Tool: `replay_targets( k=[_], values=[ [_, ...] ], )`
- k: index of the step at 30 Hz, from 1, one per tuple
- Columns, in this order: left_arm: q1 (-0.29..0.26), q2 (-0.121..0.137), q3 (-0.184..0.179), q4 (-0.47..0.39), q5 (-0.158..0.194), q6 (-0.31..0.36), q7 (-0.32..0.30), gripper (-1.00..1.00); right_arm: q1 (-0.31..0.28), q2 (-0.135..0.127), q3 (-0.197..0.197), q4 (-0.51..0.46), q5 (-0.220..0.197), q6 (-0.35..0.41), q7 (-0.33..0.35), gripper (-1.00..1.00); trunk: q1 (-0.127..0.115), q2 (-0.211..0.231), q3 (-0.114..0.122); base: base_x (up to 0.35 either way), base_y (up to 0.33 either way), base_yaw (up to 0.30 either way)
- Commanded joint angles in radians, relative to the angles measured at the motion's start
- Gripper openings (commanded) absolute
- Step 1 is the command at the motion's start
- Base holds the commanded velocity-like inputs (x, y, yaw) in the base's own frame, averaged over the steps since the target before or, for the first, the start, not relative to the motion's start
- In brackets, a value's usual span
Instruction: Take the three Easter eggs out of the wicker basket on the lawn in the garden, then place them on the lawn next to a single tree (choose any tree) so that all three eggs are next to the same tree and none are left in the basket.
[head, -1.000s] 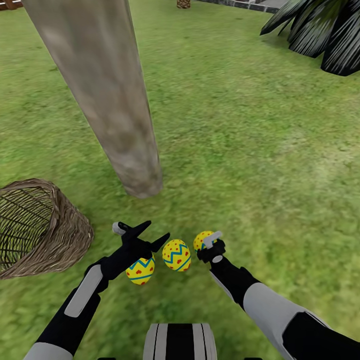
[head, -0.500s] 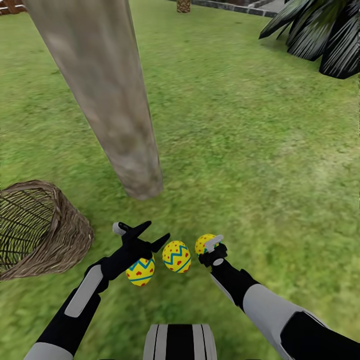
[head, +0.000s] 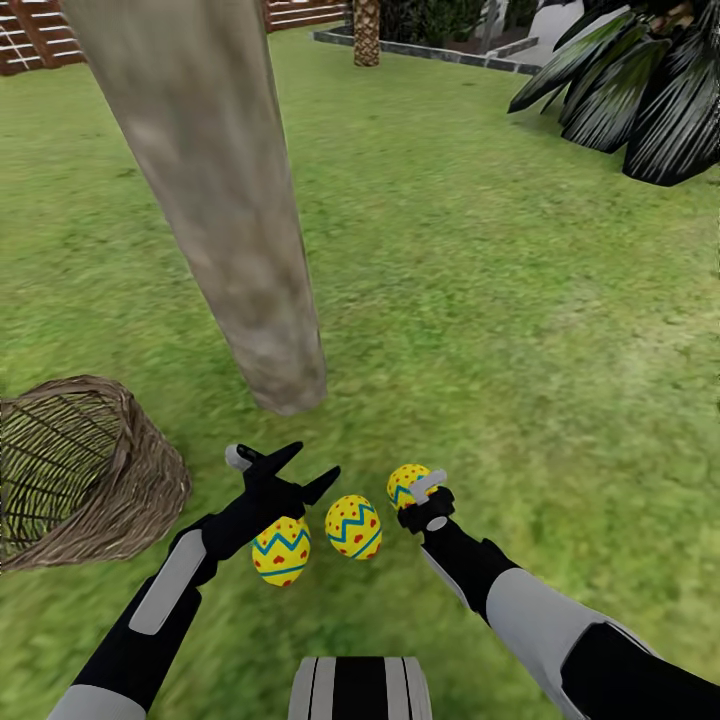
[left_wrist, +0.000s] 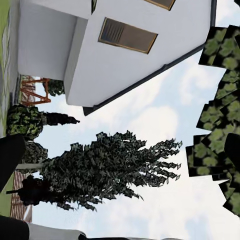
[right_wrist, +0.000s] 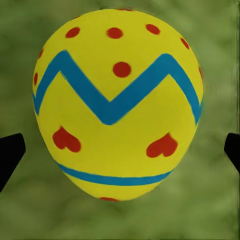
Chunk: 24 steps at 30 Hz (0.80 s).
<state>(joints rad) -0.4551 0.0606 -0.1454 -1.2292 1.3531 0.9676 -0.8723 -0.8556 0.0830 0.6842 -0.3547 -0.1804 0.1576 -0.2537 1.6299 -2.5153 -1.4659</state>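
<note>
Our right gripper (head: 424, 487) sits right at the third egg (right_wrist: 118, 104), fingers spread either side with gaps, so it's released, not pinched. Egg lies on its side on the lawn (head: 520, 330). Left gripper (head: 290, 470) is spread and empty, above the first egg (head: 281, 550). Middle egg (head: 353, 526) lies between. Count: three eggs, all near the tree (head: 230, 210) base; one wicker basket (head: 80, 470), well to our left, looks empty. We judge the task done.
</note>
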Motion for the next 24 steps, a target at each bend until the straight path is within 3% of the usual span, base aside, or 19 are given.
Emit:
replay_targets(
  k=[1,4,6,10,13,15,19,24],
  values=[
    [-0.001,0.001,-0.002,0.0,0.003,0.003,-0.002,1.0,-0.001,-0.002,0.008,-0.006,-0.007,0.005,-0.007,1.0,-0.001,0.0,0.003,0.0,0.0,0.0],
    [-0.001,0.001,-0.008,0.0,0.004,0.003,-0.001,1.0,-0.003,-0.008,0.01,-0.019,-0.002,0.008,-0.002,1.0,-0.002,0.001,0.015,0.0,0.0,0.0],
    [-0.001,0.001,-0.048,0.001,0.003,0.003,-0.001,1.0,-0.003,-0.011,0.011,-0.02,-0.002,0.009,-0.001,1.0,-0.003,0.001,0.023,0.0,0.0,0.0],
    [-0.001,0.0,-0.055,-0.012,0.003,0.003,0.014,1.0,-0.003,-0.011,0.01,-0.039,-0.002,0.01,-0.001,1.0,-0.005,0.002,0.038,0.0,0.0,0.0],
    [-0.001,-0.009,-0.055,-0.075,0.006,0.006,0.164,1.0,-0.003,-0.011,0.009,-0.042,-0.003,0.01,-0.001,1.0,-0.006,0.003,0.05,0.0,0.0,0.0],
    [-0.001,-0.011,-0.056,-0.088,0.007,0.007,0.206,1.0,-0.003,-0.011,0.009,-0.044,-0.003,0.01,-0.001,1.0,-0.007,0.003,0.058,0.0,0.0,0.0],
    [-0.001,-0.011,-0.055,-0.108,0.008,0.011,0.218,1.0,-0.003,-0.011,0.008,-0.063,-0.005,0.023,0.001,1.0,-0.009,0.004,0.073,-0.04,0.0,0.0],
    [-0.001,-0.01,-0.054,-0.108,0.012,0.015,0.217,1.0,-0.003,-0.013,0.006,-0.071,-0.005,0.033,0.002,1.0,-0.011,0.005,0.092,-0.305,0.0,0.0]
  ],
)
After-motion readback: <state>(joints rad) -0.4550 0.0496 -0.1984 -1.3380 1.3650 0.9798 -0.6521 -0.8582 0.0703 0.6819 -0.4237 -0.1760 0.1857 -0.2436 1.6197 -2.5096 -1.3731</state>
